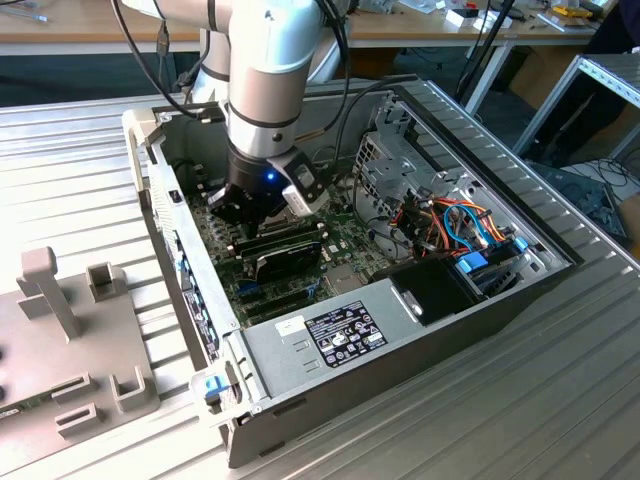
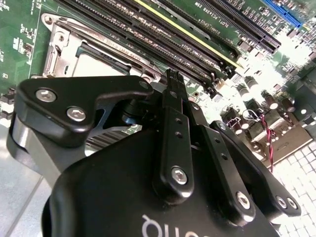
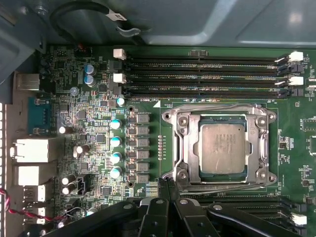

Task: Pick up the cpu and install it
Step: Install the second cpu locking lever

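the cpu [image 3: 222, 148] lies flat in its socket frame [image 3: 180, 148]: light, stiff, fragile, best taken by its edges. the gripper [image 3: 170, 185], fingers pressed together and empty, hovers just beside it.

A ribbed metal table [image 1: 80, 190] fills most of the frame; wooden workbenches [image 1: 90, 42] line the top edge.

Robotics lab: workbenches [image 1: 90, 35], robot arm [image 1: 265, 80], opened PC case [image 1: 400, 300]

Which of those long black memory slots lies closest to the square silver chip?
The last slot of the four-row bank, bordering the socket frame around the cpu; the other three lie farther out.
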`<state>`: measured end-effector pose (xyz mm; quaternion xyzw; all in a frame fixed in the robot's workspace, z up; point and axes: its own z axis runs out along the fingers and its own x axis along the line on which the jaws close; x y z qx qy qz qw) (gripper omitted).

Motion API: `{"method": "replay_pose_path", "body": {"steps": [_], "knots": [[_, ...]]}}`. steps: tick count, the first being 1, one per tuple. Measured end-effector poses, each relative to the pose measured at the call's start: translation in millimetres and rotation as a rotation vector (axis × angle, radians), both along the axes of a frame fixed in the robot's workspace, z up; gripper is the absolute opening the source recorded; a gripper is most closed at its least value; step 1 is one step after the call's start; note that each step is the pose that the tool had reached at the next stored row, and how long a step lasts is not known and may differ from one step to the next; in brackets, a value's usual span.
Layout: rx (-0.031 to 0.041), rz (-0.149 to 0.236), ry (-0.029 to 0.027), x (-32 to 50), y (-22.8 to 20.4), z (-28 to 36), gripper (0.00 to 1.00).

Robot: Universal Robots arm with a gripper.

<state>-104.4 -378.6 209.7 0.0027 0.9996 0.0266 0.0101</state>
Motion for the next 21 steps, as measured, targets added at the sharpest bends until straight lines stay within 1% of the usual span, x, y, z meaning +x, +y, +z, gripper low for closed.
{"method": "replay_pose_path", "body": {"steps": [9,21], "knots": [[0.0000,0.000,0.0001,-0.1,0.3,-1.1,0.11],[-0.0001,0.000,0.0003,-0.2,0.2,-4.1,0.11]]}}
